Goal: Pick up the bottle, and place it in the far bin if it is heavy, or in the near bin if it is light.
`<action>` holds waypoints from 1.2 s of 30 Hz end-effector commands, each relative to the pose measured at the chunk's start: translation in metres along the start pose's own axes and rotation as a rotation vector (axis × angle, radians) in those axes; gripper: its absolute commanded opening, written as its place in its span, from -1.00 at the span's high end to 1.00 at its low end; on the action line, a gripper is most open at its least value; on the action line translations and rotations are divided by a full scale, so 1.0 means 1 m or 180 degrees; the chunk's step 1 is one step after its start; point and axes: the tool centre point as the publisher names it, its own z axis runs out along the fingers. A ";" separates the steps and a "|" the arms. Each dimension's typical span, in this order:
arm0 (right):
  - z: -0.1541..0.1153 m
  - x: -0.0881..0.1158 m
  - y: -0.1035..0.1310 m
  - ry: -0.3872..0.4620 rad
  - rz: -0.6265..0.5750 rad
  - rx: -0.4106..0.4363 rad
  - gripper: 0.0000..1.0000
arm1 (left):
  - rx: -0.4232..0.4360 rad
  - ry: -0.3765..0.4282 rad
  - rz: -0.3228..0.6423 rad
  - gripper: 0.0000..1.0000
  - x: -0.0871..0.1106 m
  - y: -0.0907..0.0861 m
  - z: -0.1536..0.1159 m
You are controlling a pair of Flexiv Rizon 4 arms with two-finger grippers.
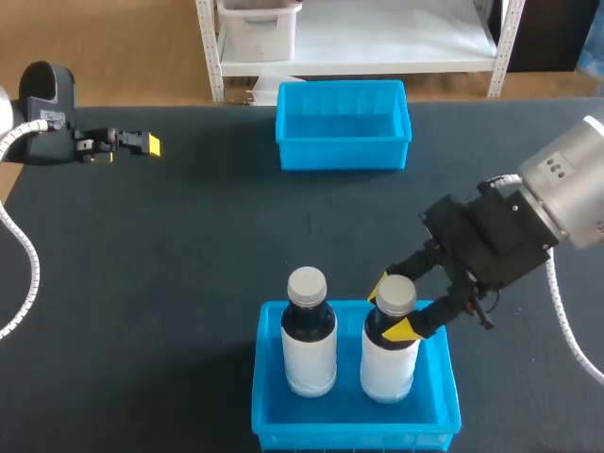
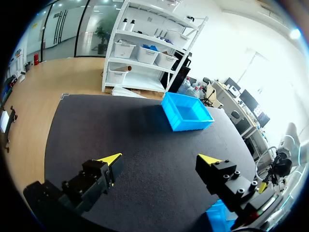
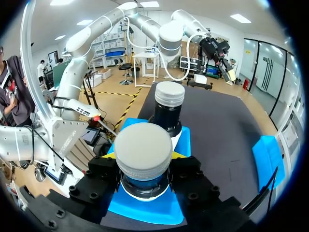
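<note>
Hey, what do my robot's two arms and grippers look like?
The right arm is silver-grey with a blocky black wrist; the left arm shows a rounded black housing. White ribbed cables trail both. The left gripper and right gripper have black fingers with yellow tips.

Bright, even overhead light (soft shadows)

Overhead, wrist views sharing far bin (image 1: 343, 156)
</note>
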 end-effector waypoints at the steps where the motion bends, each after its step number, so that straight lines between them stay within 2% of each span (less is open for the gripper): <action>1: 0.002 0.003 -0.002 -0.0024 0.0011 -0.0025 0.73 | 0.0000 0.0000 0.0000 -1.00 0.000 0.000 0.000; 3: 0.002 0.004 -0.002 -0.0034 0.0020 -0.0032 0.49 | 0.0000 0.0000 0.0000 -1.00 0.000 0.000 0.000; 6: 0.002 0.005 -0.003 -0.0058 0.0040 -0.0041 0.29 | 0.0000 0.0000 0.0000 -1.00 0.000 0.000 0.000; 8: 0.002 0.005 -0.003 -0.0060 0.0051 -0.0041 0.05 | 0.0000 0.0000 0.0000 -1.00 0.000 0.000 0.000; 9: 0.002 0.005 -0.003 -0.0059 0.0054 -0.0041 -0.65 | 0.0000 0.0000 0.0000 -1.00 0.000 0.000 0.000; 10: 0.001 0.005 -0.003 -0.0056 0.0058 -0.0042 -1.00 | 0.0000 0.0000 0.0000 -1.00 0.000 0.000 0.000; 18: -0.005 0.004 -0.005 -0.0046 0.0111 -0.0010 -1.00 | 0.0000 0.0000 0.0000 -1.00 0.000 0.000 0.000; 22: -0.016 0.013 -0.004 -0.0004 0.0207 0.0050 -1.00 | 0.0000 0.0000 0.0000 -1.00 0.000 0.000 0.000; 30: -0.066 0.042 -0.011 -0.0067 0.0540 0.0278 -1.00 | 0.0000 0.0000 0.0000 -1.00 0.000 0.000 0.000; 36: -0.095 0.057 -0.035 -0.0143 0.0790 0.0456 -1.00 | 0.0000 0.0000 0.0000 -1.00 0.000 0.000 0.000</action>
